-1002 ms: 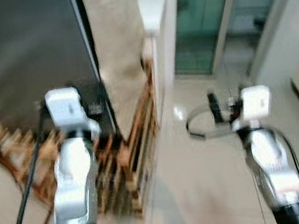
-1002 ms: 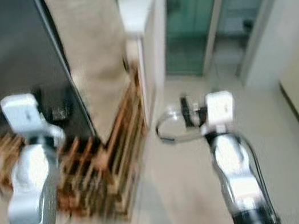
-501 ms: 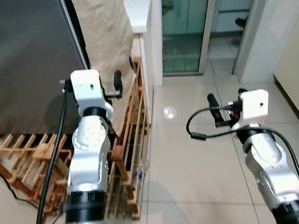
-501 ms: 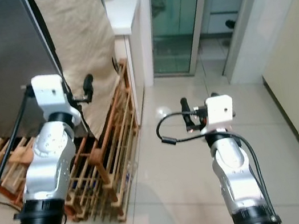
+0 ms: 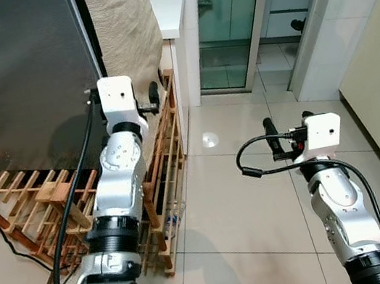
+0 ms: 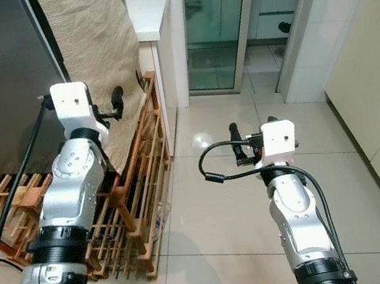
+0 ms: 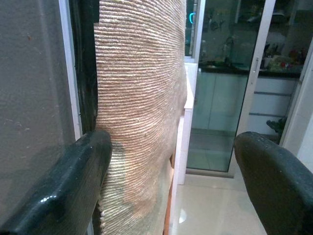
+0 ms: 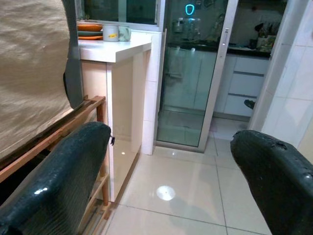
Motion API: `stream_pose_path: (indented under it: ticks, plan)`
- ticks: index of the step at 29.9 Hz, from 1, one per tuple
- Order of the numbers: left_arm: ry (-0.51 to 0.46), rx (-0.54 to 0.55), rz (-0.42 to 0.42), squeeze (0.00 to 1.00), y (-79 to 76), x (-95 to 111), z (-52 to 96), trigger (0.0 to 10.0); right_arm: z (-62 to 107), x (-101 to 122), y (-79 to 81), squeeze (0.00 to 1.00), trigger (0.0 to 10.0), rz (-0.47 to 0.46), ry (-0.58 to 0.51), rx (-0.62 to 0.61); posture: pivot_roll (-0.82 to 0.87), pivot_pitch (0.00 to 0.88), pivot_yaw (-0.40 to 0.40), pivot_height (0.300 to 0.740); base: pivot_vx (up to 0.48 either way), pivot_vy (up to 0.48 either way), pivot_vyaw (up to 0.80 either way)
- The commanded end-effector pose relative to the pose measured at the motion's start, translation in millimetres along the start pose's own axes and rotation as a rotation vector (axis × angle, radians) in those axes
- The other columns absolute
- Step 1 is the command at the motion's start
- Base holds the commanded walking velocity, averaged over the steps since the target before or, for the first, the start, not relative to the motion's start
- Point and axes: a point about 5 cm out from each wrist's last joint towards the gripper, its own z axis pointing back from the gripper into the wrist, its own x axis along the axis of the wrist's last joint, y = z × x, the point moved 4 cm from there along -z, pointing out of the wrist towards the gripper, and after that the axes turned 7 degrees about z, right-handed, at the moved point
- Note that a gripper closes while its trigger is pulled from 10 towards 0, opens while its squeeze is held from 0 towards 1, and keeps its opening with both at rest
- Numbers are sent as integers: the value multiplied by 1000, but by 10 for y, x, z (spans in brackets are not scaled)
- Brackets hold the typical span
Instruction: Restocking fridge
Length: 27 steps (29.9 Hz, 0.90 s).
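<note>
Left eye view puts the dark fridge (image 5: 12, 70) just ahead-left of the raised left gripper (image 5: 154, 95), its jaws wide and empty, while the right gripper (image 5: 271, 136), likewise wide, hangs farther off.

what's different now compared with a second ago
The left gripper has reached forward, now level with the edge of the grey fridge beside the woven cloth, fingers open and empty. The view has also steadied from blur as the camera moved. The right gripper stays open over the tiled floor.
</note>
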Motion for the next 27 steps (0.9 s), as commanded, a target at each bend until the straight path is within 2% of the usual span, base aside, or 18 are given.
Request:
stream_pose_path:
  ticks: [1,4,21,23,25,26,27]
  plan:
    - [-35,12,2,0,8,133,-60,10000,-20,8,-10,910,10000,10,-6,4,-48,0,-16,740,0,0,0]
    - [-53,32,-5,0,74,209,-77,10000,-20,0,-5,914,10000,10,-3,7,-47,0,-16,740,0,0,0]
    - [-74,61,31,0,162,294,-68,10000,31,-85,7,910,10000,14,25,14,-50,0,-16,740,0,0,0]
    - [-56,57,38,0,176,297,-44,10000,45,-99,-3,910,10000,17,29,13,-57,0,-12,740,0,0,0]
    - [-81,32,14,0,179,387,47,10000,59,-103,-33,910,10000,21,32,8,-58,0,-13,740,0,0,0]
    - [-75,19,3,0,191,379,141,10000,66,-115,-62,910,10000,23,37,1,-54,0,-17,740,0,0,0]
    - [-66,18,3,0,197,358,166,10000,67,-119,-67,910,10000,23,39,-1,-53,0,-19,740,0,0,0]
